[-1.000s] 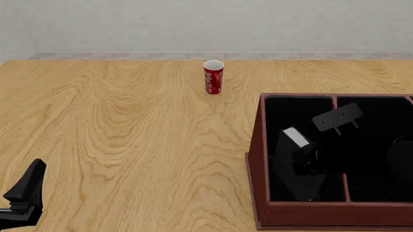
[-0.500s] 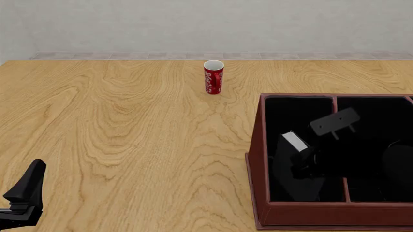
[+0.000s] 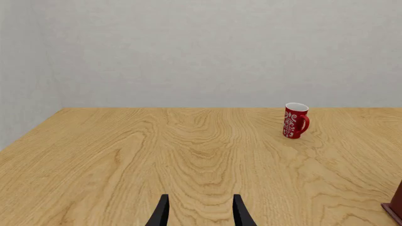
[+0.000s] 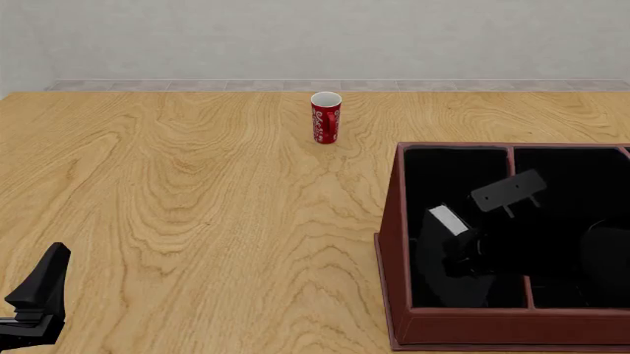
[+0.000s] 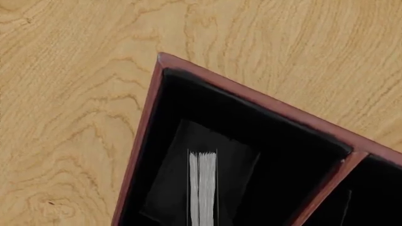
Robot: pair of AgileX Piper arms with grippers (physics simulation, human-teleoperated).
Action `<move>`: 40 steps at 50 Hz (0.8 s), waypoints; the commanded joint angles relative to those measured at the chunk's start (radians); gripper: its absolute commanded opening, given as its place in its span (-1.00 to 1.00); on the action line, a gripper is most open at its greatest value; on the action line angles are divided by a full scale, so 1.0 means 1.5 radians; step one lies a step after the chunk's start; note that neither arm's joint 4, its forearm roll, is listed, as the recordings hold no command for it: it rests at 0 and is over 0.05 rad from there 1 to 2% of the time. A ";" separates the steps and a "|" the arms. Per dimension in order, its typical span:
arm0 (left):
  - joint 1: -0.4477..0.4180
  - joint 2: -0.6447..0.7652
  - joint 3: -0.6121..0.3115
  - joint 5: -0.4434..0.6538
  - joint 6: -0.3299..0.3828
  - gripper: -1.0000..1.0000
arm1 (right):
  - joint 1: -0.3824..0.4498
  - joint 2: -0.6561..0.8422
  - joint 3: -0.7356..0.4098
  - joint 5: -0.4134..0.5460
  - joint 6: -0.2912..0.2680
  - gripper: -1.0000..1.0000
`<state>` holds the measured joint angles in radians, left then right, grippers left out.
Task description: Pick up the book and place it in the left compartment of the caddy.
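The book [image 4: 445,247] sits tilted inside the caddy's [image 4: 394,243] left compartment [image 4: 448,177], its white page edges [image 5: 203,186] facing my right wrist camera, black covers either side of them. My right pincer [image 4: 462,254] is down in that compartment with the book, dark against the black lining, so I cannot tell whether it is clamped on the book or parted. The caddy stands at the right of the table [image 4: 197,214], red-brown walls, a divider running front to back. My left pincer [image 3: 200,212] hovers low over bare table at the near left, its two fingers [image 3: 161,214] apart and holding nothing. A red cup [image 4: 326,117] stands far off, well apart from the caddy.
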<state>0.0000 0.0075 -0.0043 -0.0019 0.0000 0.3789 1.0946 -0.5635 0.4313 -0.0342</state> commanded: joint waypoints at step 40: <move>0.000 0.000 0.000 0.000 0.000 1.00 | 0.015 0.005 0.018 -0.017 0.025 1.00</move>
<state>0.0000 0.0075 -0.0043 -0.0019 0.0000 0.3890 1.0862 -0.5448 0.4088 -0.0034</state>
